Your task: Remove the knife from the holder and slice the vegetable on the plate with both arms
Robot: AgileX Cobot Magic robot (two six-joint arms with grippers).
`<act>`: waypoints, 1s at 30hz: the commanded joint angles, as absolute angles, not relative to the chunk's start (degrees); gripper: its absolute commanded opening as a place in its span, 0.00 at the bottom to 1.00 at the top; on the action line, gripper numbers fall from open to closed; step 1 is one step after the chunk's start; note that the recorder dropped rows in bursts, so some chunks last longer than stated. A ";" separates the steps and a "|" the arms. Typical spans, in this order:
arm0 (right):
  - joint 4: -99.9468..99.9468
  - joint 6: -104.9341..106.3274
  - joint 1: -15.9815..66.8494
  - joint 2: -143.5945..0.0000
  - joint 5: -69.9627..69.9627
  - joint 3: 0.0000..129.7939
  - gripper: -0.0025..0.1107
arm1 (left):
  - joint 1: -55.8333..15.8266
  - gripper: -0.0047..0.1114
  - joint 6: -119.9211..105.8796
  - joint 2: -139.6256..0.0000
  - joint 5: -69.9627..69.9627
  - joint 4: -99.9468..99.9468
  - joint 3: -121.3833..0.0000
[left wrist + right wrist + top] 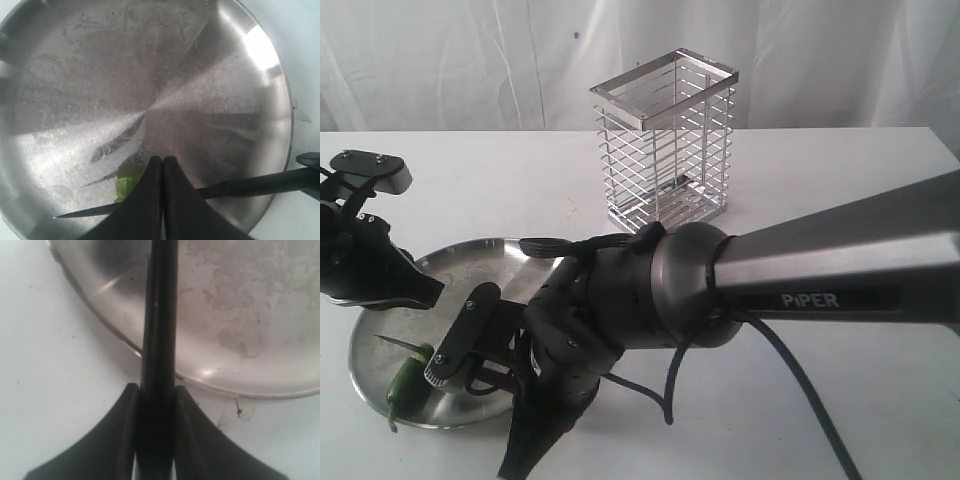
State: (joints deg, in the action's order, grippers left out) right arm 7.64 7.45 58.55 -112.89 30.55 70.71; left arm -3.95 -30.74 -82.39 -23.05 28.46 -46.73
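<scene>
The steel plate (470,265) lies at the front left of the table. The green chili (400,385) rests near its front rim, with the dark knife blade (395,345) crossing just above its upper end. In the right wrist view my right gripper (156,390) is shut on the knife handle (160,315), beside the plate's rim (240,305). My left gripper (162,161) hangs over the plate (150,75), its fingers pressed together. A cut green end of the chili (125,186) shows beside them, and the knife (250,186) passes underneath. The wire holder (665,140) stands empty behind.
The right arm with its PIPER lettering (810,298) fills the front right of the exterior view, and a black cable (800,390) hangs from it. The left arm (360,250) sits at the plate's left edge. White curtain (470,60) hangs behind the white table (840,190).
</scene>
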 commanded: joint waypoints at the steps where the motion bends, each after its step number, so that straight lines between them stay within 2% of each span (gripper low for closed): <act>1: 7.08 7.66 58.25 -112.74 33.77 70.89 0.02 | -4.14 0.05 -30.45 -81.76 -23.63 29.42 -46.42; 11: 6.84 7.66 58.25 -112.74 37.82 71.13 0.02 | -4.14 0.05 -30.45 -81.88 -23.09 29.42 -45.44; 18: 6.34 9.19 58.25 -112.74 45.40 75.64 0.02 | -4.14 0.05 -30.45 -84.57 -22.20 29.54 -44.46; 30: 1.54 12.85 58.25 -116.21 50.05 80.45 0.02 | -4.14 0.05 -30.45 -84.70 -22.42 29.80 -44.46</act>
State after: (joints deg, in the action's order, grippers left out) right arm 1.71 11.89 58.42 -115.94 49.20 79.03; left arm -3.95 -30.63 -84.79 -21.45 28.90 -45.00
